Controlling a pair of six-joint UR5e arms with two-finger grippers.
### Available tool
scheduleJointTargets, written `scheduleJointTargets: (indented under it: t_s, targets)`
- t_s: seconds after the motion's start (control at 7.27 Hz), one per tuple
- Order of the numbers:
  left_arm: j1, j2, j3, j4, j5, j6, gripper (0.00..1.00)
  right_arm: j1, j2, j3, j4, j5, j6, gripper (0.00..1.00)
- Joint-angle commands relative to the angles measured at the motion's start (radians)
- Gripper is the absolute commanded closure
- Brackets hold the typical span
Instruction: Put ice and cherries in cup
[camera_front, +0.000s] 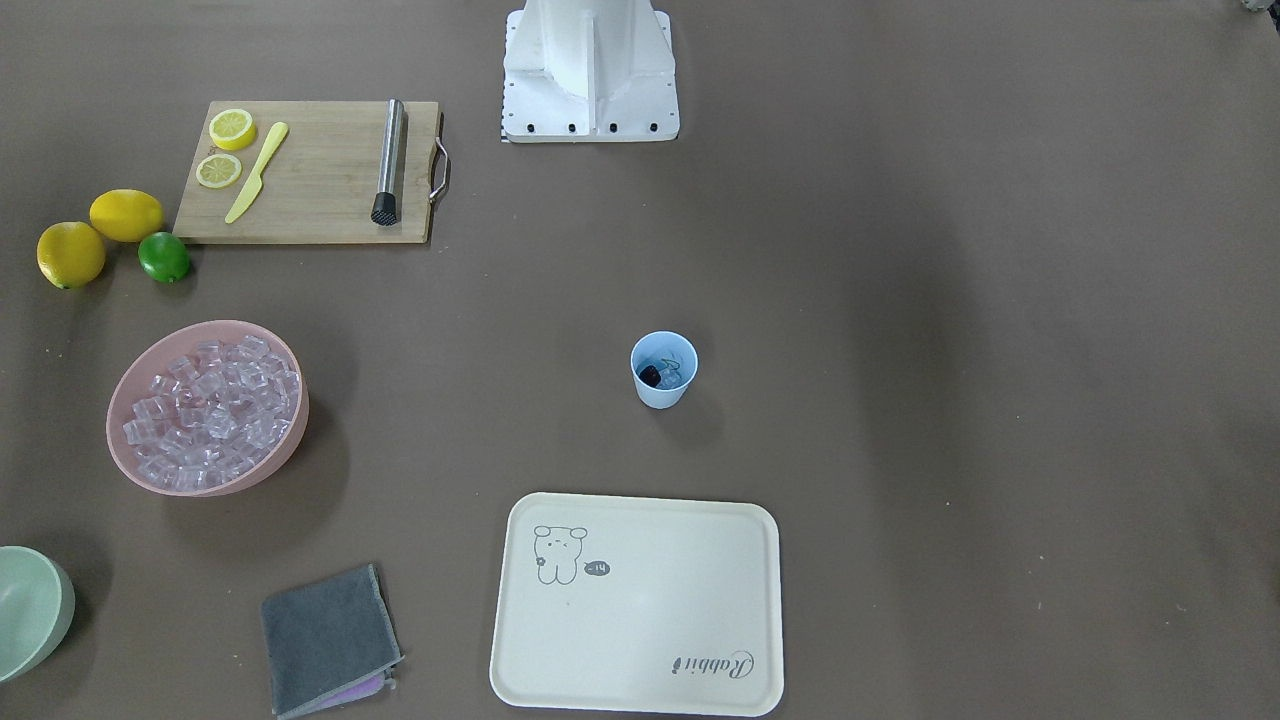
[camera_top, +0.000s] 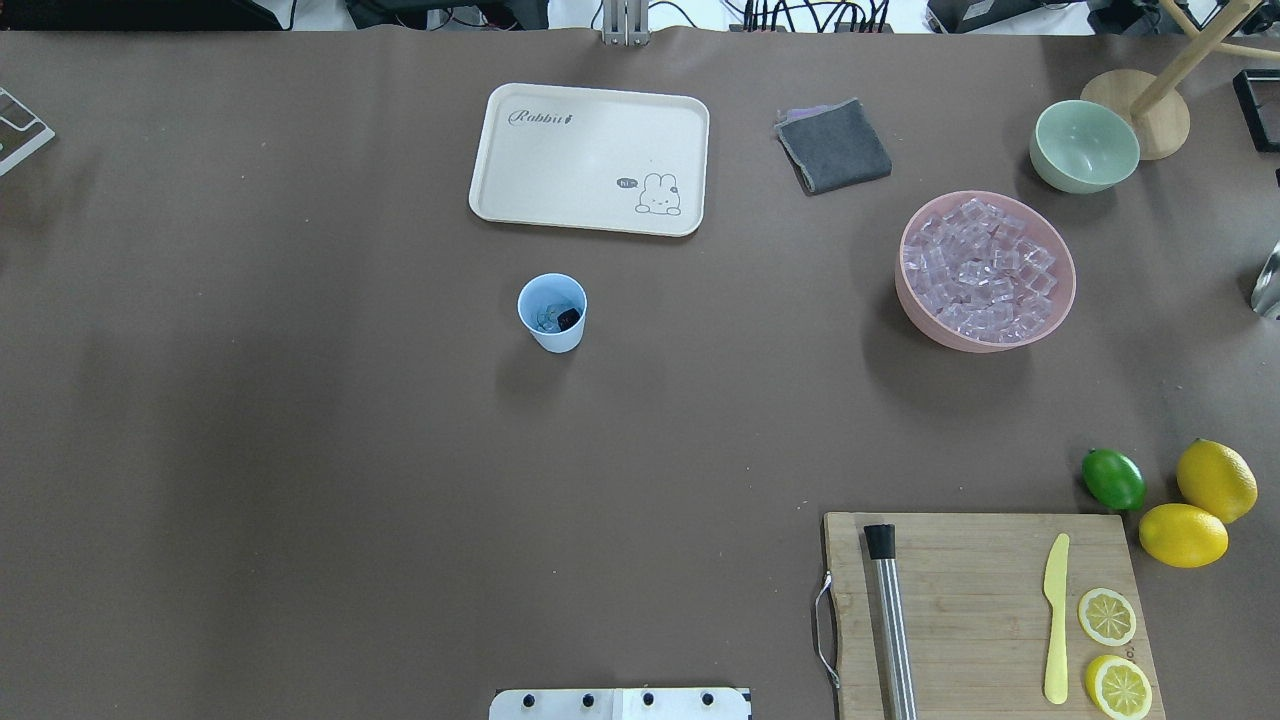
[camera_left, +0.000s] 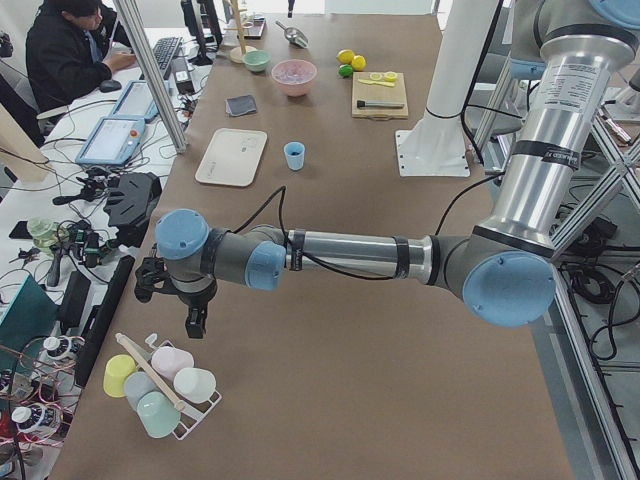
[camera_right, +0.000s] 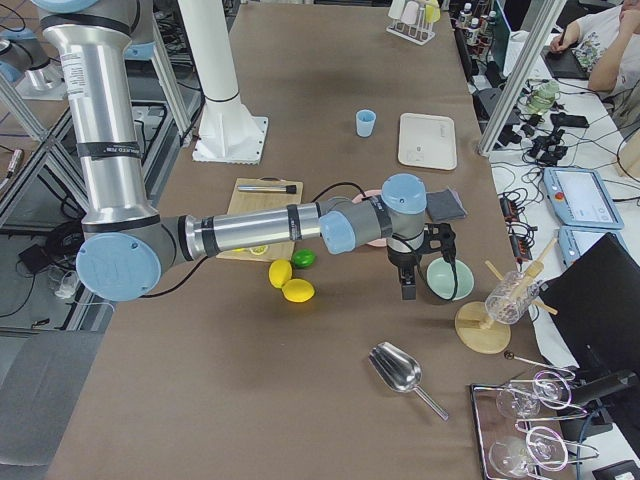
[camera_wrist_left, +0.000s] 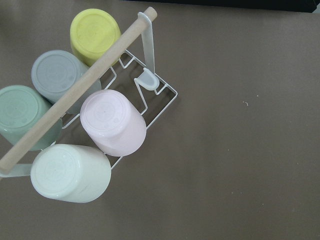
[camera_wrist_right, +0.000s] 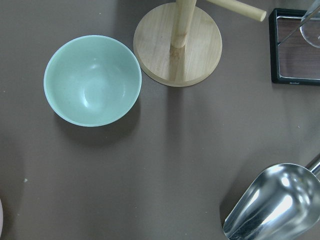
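The light blue cup (camera_front: 663, 393) (camera_top: 553, 335) stands upright mid-table, near the cream tray. Inside it lie a dark cherry (camera_front: 650, 376) (camera_top: 568, 319) and a few clear ice cubes (camera_front: 673, 373) (camera_top: 546, 318). More ice (camera_front: 210, 410) (camera_top: 985, 265) fills the pink bowl (camera_front: 113, 420) (camera_top: 902, 290). My left gripper (camera_left: 195, 320) hangs over the table end beside a rack of upturned cups (camera_wrist_left: 112, 122), far from the cup. My right gripper (camera_right: 407, 285) hangs by the pale green bowl (camera_wrist_right: 92, 80). I cannot tell whether either is open or shut.
A cream tray (camera_front: 640, 600), a grey cloth (camera_front: 328, 636), a cutting board (camera_front: 310, 170) with two lemon slices, knife and muddler, lemons and a lime (camera_front: 164, 257) lie around. A wooden stand (camera_wrist_right: 177, 47) and a metal scoop (camera_wrist_right: 272, 205) are near the right gripper.
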Motion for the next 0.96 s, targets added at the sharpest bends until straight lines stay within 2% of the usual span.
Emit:
scheduleJointTargets:
  t_s: [0.0, 0.83]
  targets:
    - [-0.001, -0.001, -0.001, 0.006, 0.002, -0.001, 0.02, -0.001, 0.002, 0.008, 0.003, 0.003, 0.0, 0.0]
    - [-0.026, -0.011, 0.002, 0.008, 0.004, -0.001, 0.02, -0.001, 0.022, 0.012, 0.009, 0.004, 0.001, 0.0]
